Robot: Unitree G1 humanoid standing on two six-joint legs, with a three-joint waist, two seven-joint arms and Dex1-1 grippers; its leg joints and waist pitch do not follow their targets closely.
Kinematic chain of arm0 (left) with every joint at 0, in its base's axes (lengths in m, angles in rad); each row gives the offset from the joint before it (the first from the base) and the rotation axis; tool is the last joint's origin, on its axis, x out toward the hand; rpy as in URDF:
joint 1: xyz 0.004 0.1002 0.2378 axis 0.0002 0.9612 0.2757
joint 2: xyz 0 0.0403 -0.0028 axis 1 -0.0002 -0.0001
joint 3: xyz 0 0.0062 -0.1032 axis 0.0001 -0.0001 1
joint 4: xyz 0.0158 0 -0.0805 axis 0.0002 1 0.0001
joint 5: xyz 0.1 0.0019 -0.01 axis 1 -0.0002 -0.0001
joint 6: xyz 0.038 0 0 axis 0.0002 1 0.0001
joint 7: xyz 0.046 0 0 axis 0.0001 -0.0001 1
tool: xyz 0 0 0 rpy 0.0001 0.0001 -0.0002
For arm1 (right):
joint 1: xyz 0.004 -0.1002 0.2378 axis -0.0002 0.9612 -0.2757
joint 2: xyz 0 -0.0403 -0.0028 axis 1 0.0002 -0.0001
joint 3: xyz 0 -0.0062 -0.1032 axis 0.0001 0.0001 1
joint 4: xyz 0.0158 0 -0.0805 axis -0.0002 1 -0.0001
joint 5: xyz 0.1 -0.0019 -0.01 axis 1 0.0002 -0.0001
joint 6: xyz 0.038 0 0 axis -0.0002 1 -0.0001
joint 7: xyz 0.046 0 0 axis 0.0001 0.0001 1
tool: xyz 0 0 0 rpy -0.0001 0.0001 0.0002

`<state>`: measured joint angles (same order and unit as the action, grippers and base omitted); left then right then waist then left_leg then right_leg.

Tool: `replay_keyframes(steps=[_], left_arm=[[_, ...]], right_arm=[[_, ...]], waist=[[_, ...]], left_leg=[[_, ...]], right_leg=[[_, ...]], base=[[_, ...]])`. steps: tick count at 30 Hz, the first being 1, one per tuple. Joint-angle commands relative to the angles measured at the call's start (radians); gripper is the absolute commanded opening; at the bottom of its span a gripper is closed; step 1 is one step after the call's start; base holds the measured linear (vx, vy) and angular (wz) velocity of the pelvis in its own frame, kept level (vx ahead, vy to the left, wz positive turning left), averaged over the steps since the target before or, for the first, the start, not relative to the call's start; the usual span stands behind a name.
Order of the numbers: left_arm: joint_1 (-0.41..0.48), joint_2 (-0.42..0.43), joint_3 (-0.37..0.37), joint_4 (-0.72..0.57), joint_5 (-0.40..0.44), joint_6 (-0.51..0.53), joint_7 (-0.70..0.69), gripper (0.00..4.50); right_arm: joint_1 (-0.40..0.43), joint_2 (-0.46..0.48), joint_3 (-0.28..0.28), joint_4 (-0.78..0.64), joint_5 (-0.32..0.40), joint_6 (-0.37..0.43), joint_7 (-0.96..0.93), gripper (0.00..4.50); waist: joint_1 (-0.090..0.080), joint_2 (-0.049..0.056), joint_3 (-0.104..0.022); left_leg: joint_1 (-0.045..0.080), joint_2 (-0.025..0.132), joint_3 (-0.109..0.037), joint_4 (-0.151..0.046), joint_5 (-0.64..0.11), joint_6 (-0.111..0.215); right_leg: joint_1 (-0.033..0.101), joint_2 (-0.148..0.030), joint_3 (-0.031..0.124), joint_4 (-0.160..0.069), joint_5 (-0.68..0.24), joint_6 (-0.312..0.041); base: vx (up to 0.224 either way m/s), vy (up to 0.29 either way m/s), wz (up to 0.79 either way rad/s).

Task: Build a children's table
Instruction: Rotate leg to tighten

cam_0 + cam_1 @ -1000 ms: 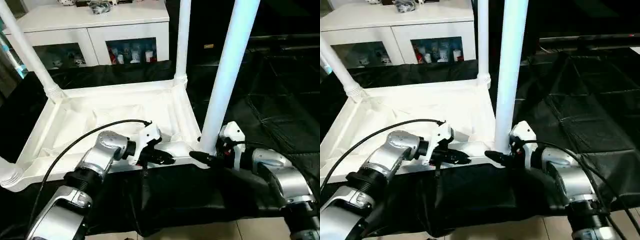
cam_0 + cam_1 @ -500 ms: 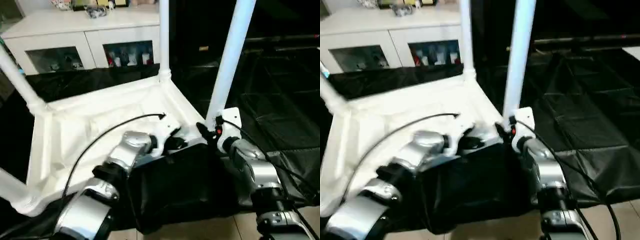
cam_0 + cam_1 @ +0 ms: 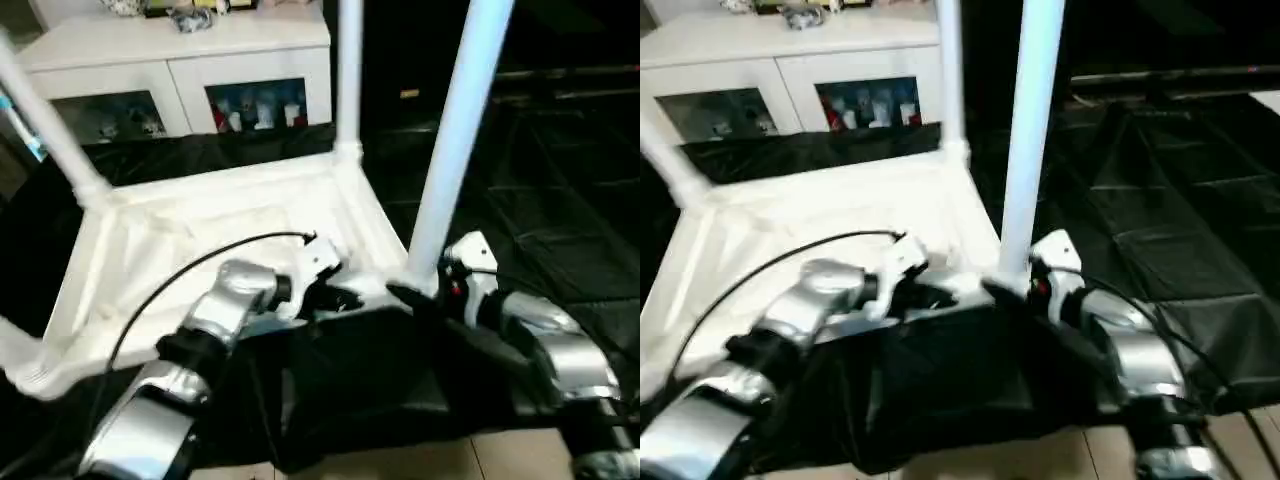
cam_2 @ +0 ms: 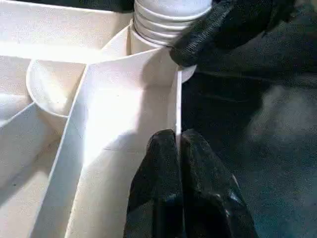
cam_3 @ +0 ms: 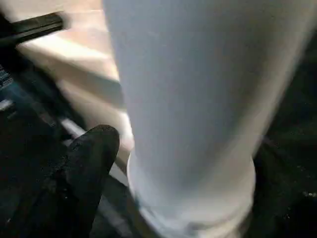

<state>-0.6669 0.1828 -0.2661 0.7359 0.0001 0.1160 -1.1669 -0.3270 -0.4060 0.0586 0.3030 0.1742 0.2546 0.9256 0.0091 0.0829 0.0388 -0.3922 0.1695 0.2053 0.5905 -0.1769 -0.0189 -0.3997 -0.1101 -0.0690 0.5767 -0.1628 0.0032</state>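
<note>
The children's table (image 3: pixel 200 240) lies upside down on black cloth, ribbed underside up, with white legs rising from its corner sockets. My left gripper (image 3: pixel 338 298) is at the near rim, shut on the thin rim wall (image 4: pixel 177 99), its fingers (image 4: pixel 161 163) pinching it from both sides. My right gripper (image 3: pixel 412 296) is at the base of the near right leg (image 3: pixel 455 130). It is open, with the leg (image 5: pixel 193 99) between its jaws and one finger (image 5: pixel 91 158) beside the ribbed collar.
A white glass-door cabinet (image 3: pixel 180 60) stands behind the table. Black cloth (image 3: pixel 560 200) covers the surface to the right. Pale floor tiles (image 3: pixel 400 470) show at the near edge. Upright legs (image 3: pixel 348 70) (image 3: pixel 45 120) stand at the far corners.
The head view has swung and tilted. My left gripper stays pinched on the rim. My right gripper stays at the near right leg's base.
</note>
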Motion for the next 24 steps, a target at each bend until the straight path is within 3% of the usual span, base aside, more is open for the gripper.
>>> replay_keyframes(steps=[1, 6, 15, 20, 23, 24], left_arm=[[-0.003, -0.005, -0.002, -0.058, -0.060, -0.014, -0.073, 0.00], [0.021, 0.029, -0.004, -0.104, -0.070, 0.015, -0.133, 0.00], [0.033, 0.022, 0.007, -0.123, -0.073, 0.022, -0.114, 0.00], [-0.001, -0.028, 0.034, -0.064, -0.042, 0.012, 0.029, 0.00], [-0.068, -0.104, 0.068, 0.042, -0.008, -0.021, 0.238, 0.00], [-0.075, -0.112, 0.071, 0.053, -0.005, -0.023, 0.260, 0.00]], right_arm=[[0.012, -0.004, 0.052, -0.042, 0.024, 0.004, 0.098, 3.93], [0.014, -0.037, 0.058, -0.045, 0.042, 0.014, 0.143, 3.50], [0.032, -0.009, 0.066, -0.064, 0.054, 0.023, 0.142, 2.83], [0.027, 0.063, 0.035, -0.007, 0.008, 0.021, -0.041, 2.77], [-0.002, 0.179, -0.022, 0.077, -0.027, 0.023, -0.288, 2.76], [-0.004, 0.190, -0.026, 0.085, -0.033, 0.020, -0.312, 2.76]], waist=[[0.004, -0.021, -0.060], [0.014, -0.021, -0.060], [0.020, -0.023, -0.061], [0.011, -0.024, -0.058], [0.000, -0.022, -0.054], [-0.005, -0.025, -0.058]], left_leg=[[0.019, 0.060, -0.028, -0.072, -0.270, 0.105], [0.020, 0.062, -0.026, -0.072, -0.261, 0.097], [0.020, 0.060, -0.027, -0.072, -0.251, 0.087], [0.021, 0.055, -0.028, -0.073, -0.275, 0.065], [0.023, 0.049, -0.029, -0.073, -0.304, 0.040], [0.027, 0.047, -0.032, -0.074, -0.319, 0.028]], right_leg=[[0.041, -0.041, 0.031, -0.073, -0.299, -0.226], [0.040, -0.042, 0.033, -0.067, -0.274, -0.243], [0.040, -0.042, 0.033, -0.067, -0.276, -0.232], [0.036, -0.043, 0.033, -0.075, -0.335, -0.215], [0.028, -0.041, 0.033, -0.084, -0.395, -0.193], [0.031, -0.043, 0.029, -0.087, -0.421, -0.184]], base=[[0.000, 0.000, 0.00], [0.000, 0.000, 0.00], [0.000, 0.000, 0.00], [0.000, 0.000, 0.00], [0.000, 0.000, 0.00], [0.000, 0.000, 0.00]])
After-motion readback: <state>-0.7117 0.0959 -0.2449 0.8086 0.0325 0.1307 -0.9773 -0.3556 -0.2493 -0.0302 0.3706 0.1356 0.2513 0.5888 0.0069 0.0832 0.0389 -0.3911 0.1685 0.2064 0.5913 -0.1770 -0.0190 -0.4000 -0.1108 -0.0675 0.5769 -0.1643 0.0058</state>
